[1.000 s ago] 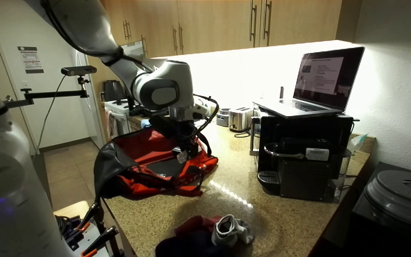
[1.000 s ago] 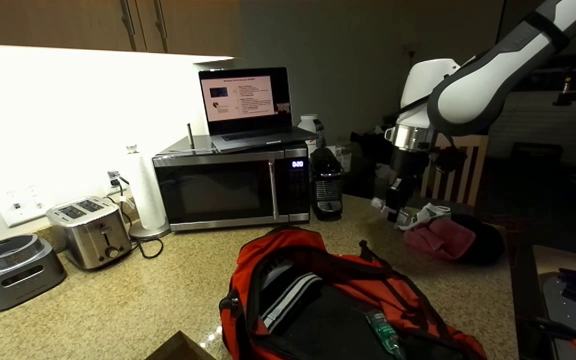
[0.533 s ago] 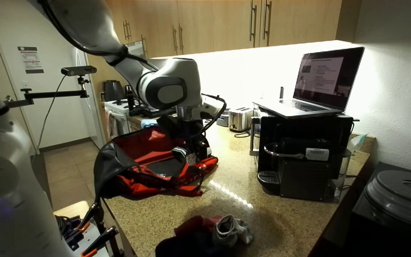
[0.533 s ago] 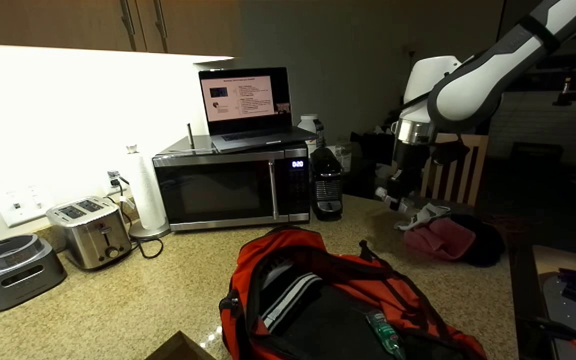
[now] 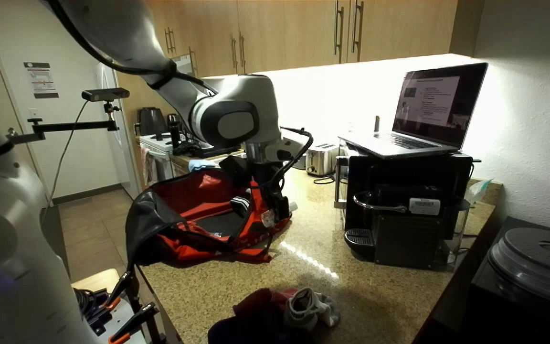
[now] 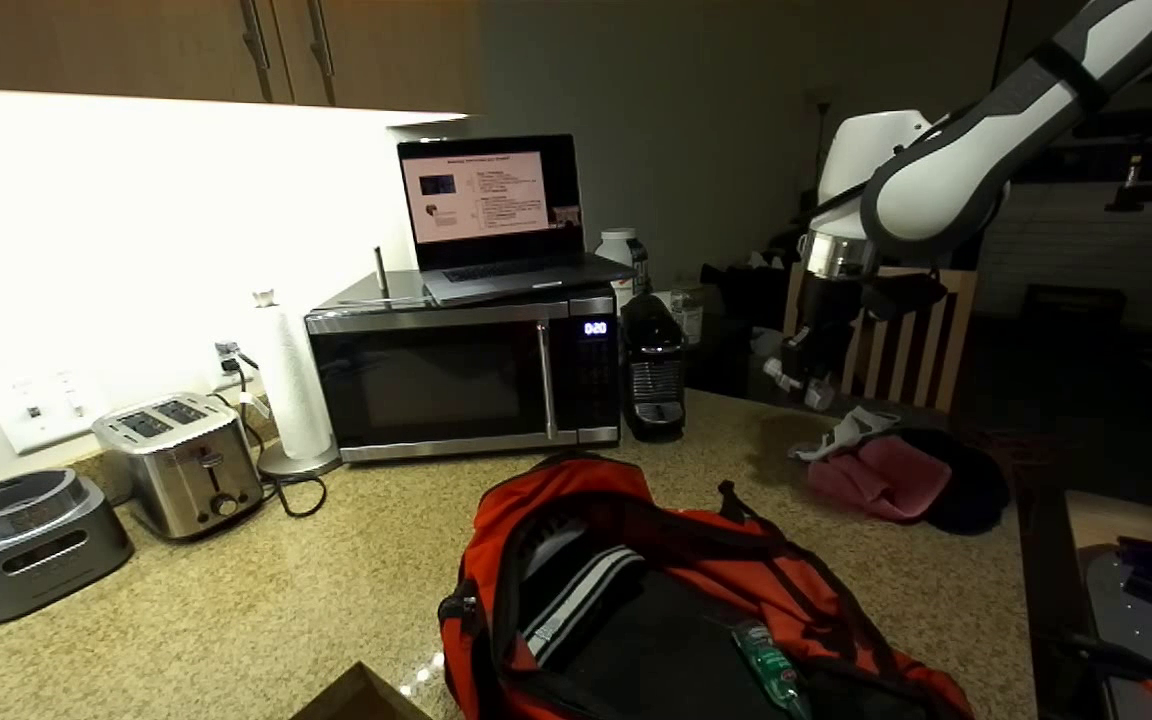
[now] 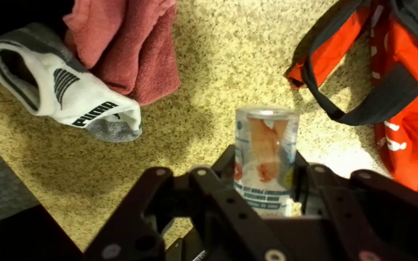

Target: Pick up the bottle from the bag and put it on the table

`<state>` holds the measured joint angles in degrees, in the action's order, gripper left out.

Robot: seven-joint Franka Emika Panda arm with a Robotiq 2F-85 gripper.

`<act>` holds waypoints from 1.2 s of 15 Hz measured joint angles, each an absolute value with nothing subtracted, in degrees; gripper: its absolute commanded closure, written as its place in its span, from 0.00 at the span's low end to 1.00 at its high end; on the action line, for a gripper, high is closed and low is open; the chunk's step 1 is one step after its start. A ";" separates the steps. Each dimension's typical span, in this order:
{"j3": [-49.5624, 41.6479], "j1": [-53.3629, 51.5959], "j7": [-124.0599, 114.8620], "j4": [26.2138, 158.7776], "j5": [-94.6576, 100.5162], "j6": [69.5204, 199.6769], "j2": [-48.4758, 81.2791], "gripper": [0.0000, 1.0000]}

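At the end of the arm (image 6: 936, 215), the gripper (image 7: 264, 166) is narrowed on a small clear bottle (image 7: 265, 137), gripped crosswise above the speckled tan table (image 7: 209, 65). To one side are a white-and-grey sock (image 7: 85, 94) and a pink cloth (image 7: 147, 61); to the other slumps the red bag (image 7: 408, 134), with a green bottle (image 6: 772, 668) inside it in an exterior view. Farther along the stone stand a black coffee machine (image 6: 652, 335), a microwave (image 6: 446, 385) bearing a laptop (image 6: 481, 200), a paper-towel roll (image 6: 291, 385) and a toaster (image 6: 191, 475), this last before a brightly lit wall (image 6: 136, 230) under wooden cabinets (image 6: 116, 50). For edges, the table's rim cuts slantwise past the sock in the wrist view. For room, a stretch of stone separates sock from bag, and a broader one reaches from bag to toaster.
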<state>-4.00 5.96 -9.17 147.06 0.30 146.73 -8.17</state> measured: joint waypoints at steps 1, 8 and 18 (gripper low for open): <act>-4.17 6.32 -9.89 147.05 1.27 146.84 -8.08 0.88; -4.87 7.63 -13.17 146.15 5.72 147.07 -5.13 0.88; -6.79 7.61 -13.98 144.05 6.32 147.16 3.19 0.88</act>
